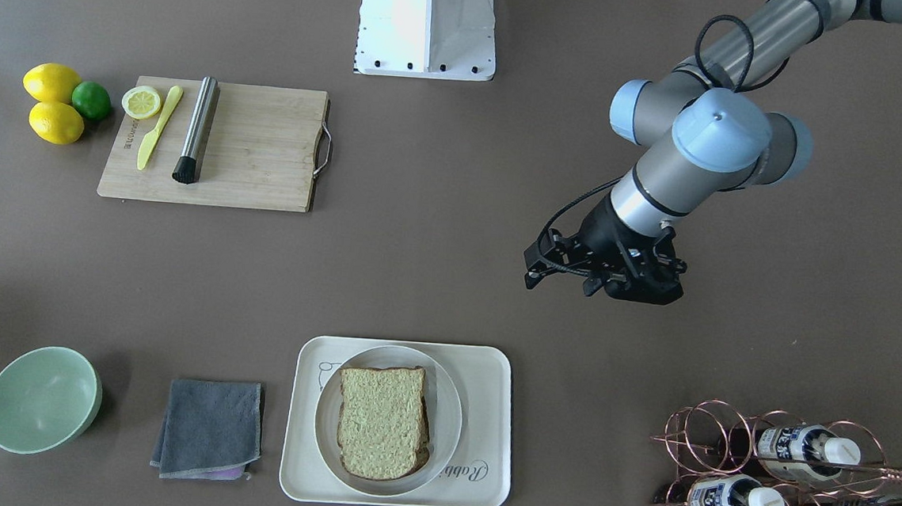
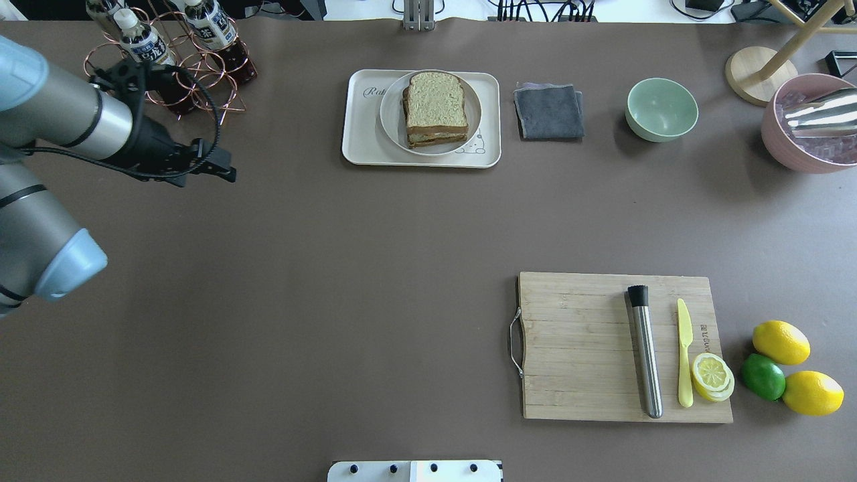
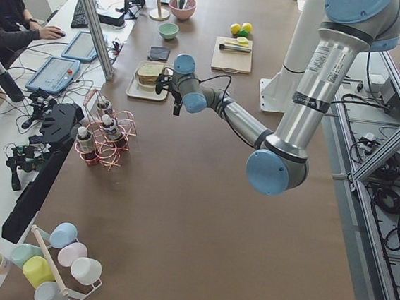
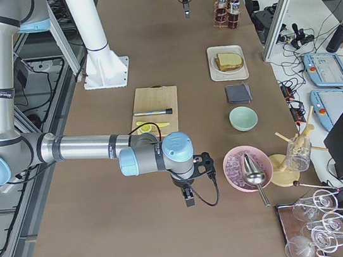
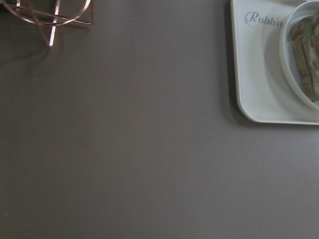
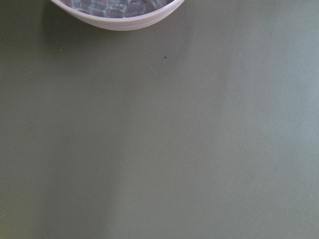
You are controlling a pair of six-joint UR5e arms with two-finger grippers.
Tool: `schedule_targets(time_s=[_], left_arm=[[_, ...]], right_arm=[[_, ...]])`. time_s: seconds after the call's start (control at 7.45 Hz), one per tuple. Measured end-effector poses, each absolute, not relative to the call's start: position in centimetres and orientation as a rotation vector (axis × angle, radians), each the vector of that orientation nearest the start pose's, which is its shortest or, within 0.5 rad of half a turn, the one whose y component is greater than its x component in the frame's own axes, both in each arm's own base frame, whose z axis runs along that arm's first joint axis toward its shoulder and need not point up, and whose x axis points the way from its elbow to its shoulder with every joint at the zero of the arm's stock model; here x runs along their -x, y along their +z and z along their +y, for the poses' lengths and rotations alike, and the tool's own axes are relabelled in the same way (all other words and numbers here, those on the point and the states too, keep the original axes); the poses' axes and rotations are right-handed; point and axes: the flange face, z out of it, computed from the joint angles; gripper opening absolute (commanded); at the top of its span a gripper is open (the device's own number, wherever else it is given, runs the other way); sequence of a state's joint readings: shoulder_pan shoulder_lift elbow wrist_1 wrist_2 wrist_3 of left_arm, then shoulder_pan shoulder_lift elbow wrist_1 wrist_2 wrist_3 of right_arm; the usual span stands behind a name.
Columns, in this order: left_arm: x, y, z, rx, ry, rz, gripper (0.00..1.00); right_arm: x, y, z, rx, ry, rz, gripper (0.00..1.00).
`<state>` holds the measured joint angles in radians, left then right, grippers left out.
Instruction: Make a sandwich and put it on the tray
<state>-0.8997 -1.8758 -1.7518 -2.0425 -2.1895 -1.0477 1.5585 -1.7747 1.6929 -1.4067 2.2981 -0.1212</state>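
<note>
Left gripper [image 2: 217, 167] hangs above the bare brown table [image 2: 335, 268], its opening impossible to judge. The right gripper [image 4: 189, 197], equally unreadable, hovers near a pink bowl [image 2: 780, 150]. The sandwich [image 2: 436, 107] sits on a white plate [image 2: 388, 119] in the tray [image 2: 358, 144].

I am working in a robotics lab, not a kitchen. The long table [image 3: 178, 226] wears a plain brown cover and stands among aluminium framing [image 3: 92, 19]. An operator [image 3: 4, 10] sits at a keyboard [image 3: 81, 12] beside it, with teach pendants [image 4: 325, 70] and loose cables [image 3: 386, 200] around. A white robot pedestal [image 1: 427, 25] stands on the tabletop. The sandwich [image 2: 435, 100], tray [image 2: 358, 144] and lemons [image 1: 52, 82] are laid out like props.
</note>
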Motion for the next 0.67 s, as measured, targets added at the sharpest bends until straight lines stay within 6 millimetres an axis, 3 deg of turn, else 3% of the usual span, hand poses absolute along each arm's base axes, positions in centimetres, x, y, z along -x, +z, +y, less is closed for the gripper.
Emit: schedule_targets(time_s=[0.13,0.4,0.67], left_arm=[[-26.1,38.4,-50.6,-0.194,0.01,1.033,0.98],[-14.4,47.3,-49.7,-0.276,0.145,0.917,0.98],[-4.0,53.3,-49.8,-0.286,0.263,0.778,0.98]], right_arm=[[-6.2,67.7,-41.1,-0.118,-0.157,-0.722,1.0],[-6.2,67.8,-41.1,-0.116,-0.157,-0.722,1.0],[-6.3,67.8,-41.1,-0.115,-0.155,-0.716,1.0]])
